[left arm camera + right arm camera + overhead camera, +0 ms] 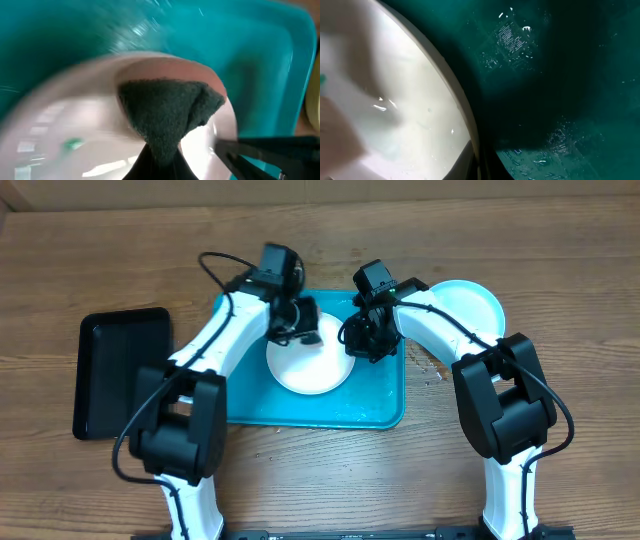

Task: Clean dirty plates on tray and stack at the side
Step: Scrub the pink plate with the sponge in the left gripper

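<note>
The white plate lies on the turquoise tray. My left gripper is shut on a dark grey cloth and presses it onto the plate's far part. A small green smear shows on the plate. My right gripper is shut on the plate's right rim; in the right wrist view the rim runs between the fingers. The light blue plate lies on the table, right of the tray. The yellow-green plate is not clearly in view.
A smaller black tray lies on the wooden table, left of the turquoise tray. Water drops wet the tray floor. A few specks lie on the table by the tray's right edge.
</note>
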Motion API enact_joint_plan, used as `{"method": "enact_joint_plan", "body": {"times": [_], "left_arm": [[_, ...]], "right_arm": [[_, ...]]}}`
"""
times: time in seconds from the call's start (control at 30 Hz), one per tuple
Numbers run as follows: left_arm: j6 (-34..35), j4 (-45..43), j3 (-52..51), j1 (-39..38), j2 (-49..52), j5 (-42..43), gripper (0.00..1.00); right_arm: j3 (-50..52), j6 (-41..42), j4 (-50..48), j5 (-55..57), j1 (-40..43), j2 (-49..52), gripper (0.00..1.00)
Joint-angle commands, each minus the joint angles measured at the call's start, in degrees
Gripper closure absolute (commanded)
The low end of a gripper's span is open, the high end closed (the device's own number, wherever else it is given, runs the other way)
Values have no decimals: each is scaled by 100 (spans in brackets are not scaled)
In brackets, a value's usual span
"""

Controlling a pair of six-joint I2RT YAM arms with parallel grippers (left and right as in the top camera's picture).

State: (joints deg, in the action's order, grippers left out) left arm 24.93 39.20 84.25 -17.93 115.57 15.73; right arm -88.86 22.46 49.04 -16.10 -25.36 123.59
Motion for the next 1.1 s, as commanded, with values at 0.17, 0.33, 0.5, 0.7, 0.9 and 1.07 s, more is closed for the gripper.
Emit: {"method": "enact_joint_plan", "body": {"times": [0.17,0.33,0.5,0.7,0.9,1.07], "left_arm": [[-7,153,-136,-162,796,-1462,96],[-11,328,-131,-24,881,-3394,96],[-9,363,-109,0,872,-4937,96],[-4,448,-72,0,535,-5897,96],[92,380,-72,2,-570,-4649,96],[-358,319,-98,-4,-669,-1167,96]], "right_arm": [[35,9,37,339,61,-13,96],[35,9,74,341,61,-13,96],[35,9,120,341,61,-13,96],[35,9,120,341,61,-13,96],[35,9,81,341,61,-13,96],[35,9,-17,341,61,-13,96]]}}
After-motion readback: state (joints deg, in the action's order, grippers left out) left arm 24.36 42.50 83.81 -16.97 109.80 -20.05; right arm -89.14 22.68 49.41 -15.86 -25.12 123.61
